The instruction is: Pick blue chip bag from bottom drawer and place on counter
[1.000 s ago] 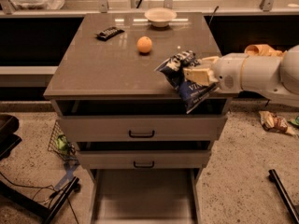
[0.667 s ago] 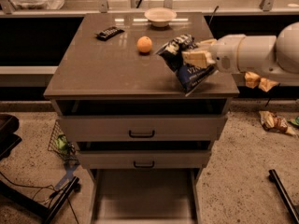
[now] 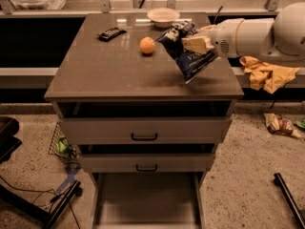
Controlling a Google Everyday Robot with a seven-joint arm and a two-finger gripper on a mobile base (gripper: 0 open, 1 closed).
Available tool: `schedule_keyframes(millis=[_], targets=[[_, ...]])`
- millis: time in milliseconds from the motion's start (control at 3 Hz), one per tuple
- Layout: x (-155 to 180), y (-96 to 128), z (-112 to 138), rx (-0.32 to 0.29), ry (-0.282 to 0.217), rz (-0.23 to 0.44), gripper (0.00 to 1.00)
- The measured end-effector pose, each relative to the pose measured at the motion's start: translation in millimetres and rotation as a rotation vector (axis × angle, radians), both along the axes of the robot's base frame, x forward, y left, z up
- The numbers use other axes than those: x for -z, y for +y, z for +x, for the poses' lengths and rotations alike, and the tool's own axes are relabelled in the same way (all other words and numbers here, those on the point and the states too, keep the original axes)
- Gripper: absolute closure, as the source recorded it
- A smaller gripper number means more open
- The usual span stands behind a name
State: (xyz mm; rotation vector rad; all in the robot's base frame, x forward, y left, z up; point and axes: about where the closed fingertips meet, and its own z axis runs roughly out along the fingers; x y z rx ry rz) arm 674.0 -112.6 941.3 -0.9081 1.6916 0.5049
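My gripper (image 3: 193, 43) reaches in from the right and is starting to open on the blue chip bag (image 3: 188, 54), a dark-blue crumpled foil bag with white lettering. The bag hangs tilted over the right part of the counter (image 3: 109, 70), its lower corner close to the surface. The bottom drawer (image 3: 145, 204) is pulled out below, and its flat floor shows nothing on it.
On the counter are an orange (image 3: 147, 45) just left of the bag, a small black wrapped bar (image 3: 111, 32) at the back left and a white bowl (image 3: 163, 16) at the back. A yellow cloth (image 3: 265, 74) and a snack bag (image 3: 280, 124) lie to the right.
My gripper has carried the blue chip bag from the counter's right front edge up and further back over the counter, nearer the orange.
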Motion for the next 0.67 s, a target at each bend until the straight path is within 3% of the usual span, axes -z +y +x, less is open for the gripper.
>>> schedule_keyframes(millis=[667], targets=[[1.1, 5.3, -0.8, -0.009, 0.002, 0.000, 0.37]])
